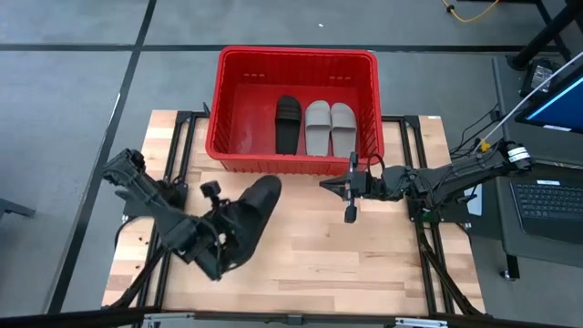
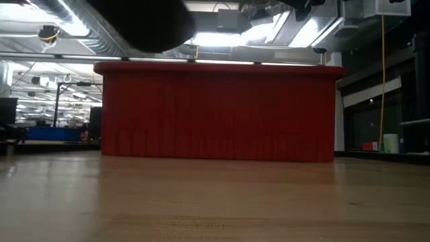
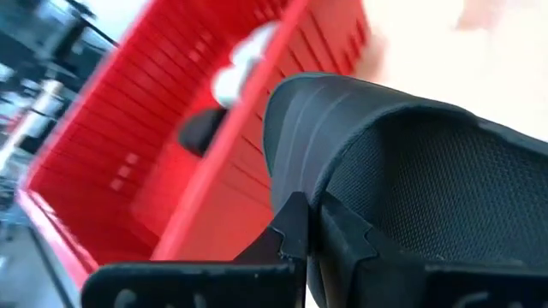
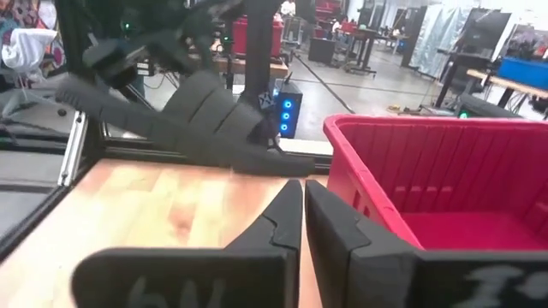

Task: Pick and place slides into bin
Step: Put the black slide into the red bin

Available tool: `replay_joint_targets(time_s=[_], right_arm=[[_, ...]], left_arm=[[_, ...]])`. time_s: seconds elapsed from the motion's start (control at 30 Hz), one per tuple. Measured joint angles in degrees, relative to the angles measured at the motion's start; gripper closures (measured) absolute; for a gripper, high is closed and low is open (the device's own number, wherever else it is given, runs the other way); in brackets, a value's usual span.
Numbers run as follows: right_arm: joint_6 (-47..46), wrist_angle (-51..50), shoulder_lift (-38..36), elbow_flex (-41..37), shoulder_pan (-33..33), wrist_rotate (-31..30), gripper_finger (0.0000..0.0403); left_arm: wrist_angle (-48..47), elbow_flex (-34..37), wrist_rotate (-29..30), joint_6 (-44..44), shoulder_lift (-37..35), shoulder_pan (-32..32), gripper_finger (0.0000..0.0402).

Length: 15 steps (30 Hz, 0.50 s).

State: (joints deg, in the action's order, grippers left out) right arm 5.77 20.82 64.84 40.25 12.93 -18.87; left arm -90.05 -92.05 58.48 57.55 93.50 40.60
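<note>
My left hand (image 1: 230, 230) is clamped on the last black slide (image 1: 256, 208), held above the counter (image 1: 364, 251) just short of the bin (image 1: 293, 58) w/ three slides inside; next: carry over rim & let go; right hand (image 1: 349, 188) waits, fingers together.

No legible txt or labels.

Red ribbed bin (image 1: 293, 68), one black (image 1: 288, 123) and two grey slides (image 1: 330, 127) inside, pale wood counter (image 1: 364, 246).
</note>
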Motion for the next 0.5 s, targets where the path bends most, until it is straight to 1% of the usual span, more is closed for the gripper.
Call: replay_joint_targets(time_s=[0.2,0.3,0.37,0.5], right_arm=[[1.5,1.9,0.0,0.0,0.0,0.0,0.0382],[4.4,3.0,0.0,0.0,0.0,0.0,0.0382],[6.6,3.8,0.0,0.0,0.0,0.0,0.0382],[8.4,5.4,0.0,0.0,-0.7,0.4,0.0382]], left_arm=[[0.3,-2.9,8.3,-3.9,0.0,-7.3,0.0395],[2.2,-3.1,12.2,-5.3,0.0,-11.0,0.0395],[3.8,-3.1,13.5,-6.9,0.0,-13.4,0.0395],[9.6,-3.1,13.6,-12.1,0.0,-18.0,0.0395]])
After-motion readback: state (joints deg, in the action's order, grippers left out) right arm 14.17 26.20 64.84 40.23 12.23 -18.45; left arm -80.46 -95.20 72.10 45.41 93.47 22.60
